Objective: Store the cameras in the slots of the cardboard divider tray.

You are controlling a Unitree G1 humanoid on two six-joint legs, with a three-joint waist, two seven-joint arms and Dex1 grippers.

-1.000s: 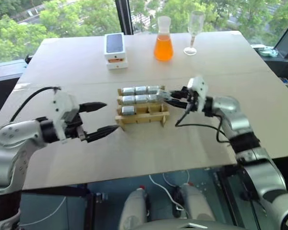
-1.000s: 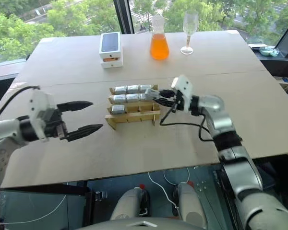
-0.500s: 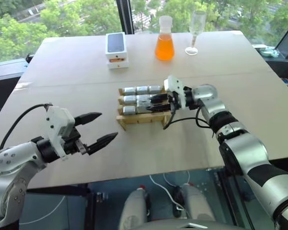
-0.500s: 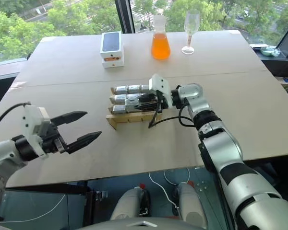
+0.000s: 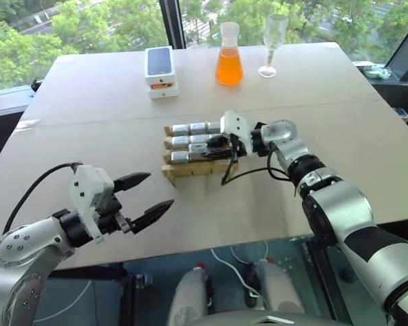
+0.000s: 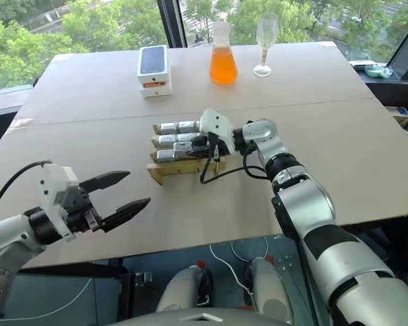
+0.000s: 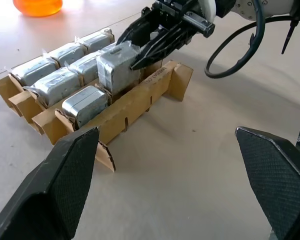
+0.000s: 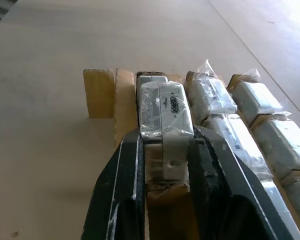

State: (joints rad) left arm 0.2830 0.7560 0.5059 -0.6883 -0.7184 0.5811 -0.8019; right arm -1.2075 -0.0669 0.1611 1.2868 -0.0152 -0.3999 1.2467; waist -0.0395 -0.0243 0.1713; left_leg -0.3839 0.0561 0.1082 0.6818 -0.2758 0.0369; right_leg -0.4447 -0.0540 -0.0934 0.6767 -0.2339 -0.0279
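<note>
Right end effector [image 7: 140,52] clamped on a wrapped camera [image 8: 165,120], poised over a front-row slot of the cardboard divider tray [image 7: 140,97] mid-tabletop [image 5: 258,210], presumably for seating. Seven cameras [image 7: 65,75] already slotted. Left end effector [image 5: 146,197] spread apart, empty, nearer the tabletop's front edge, clear of the tray.

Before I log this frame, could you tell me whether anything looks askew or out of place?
Only one thing: the camera clamped in the right tool sits proud and tilted over the cardboard divider tray, not seated like its neighbours. Nothing is spilled or damaged.
</note>
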